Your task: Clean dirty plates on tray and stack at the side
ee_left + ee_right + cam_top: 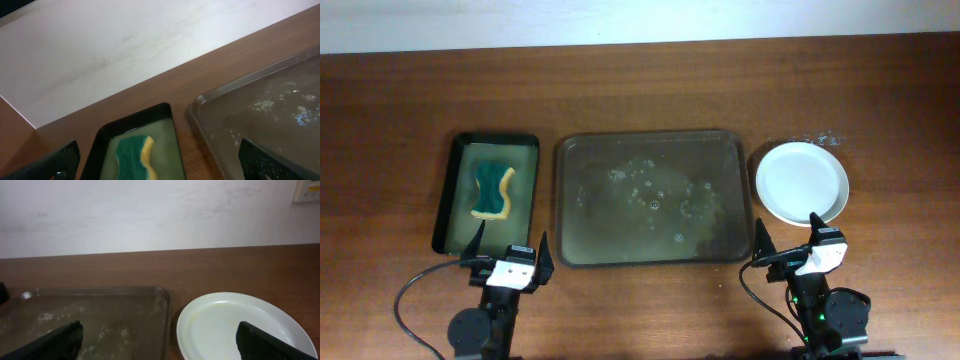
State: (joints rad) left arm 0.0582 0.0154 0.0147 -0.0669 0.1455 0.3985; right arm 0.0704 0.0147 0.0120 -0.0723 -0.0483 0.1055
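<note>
Plates sit stacked mid right, just beside wet tray, prob hard, slick & chippy, so grab by the rim; left claw & right claw both wide, holding nothing.

Crops and unknowns
Plates at 3 o'clock of the tray: stack count unreadable overhead, rim at 5 o'clock covered by a right gripper finger. Left wrist view: sponge and black tray cropped at 6 o'clock, arm bases cropped overhead.
</note>
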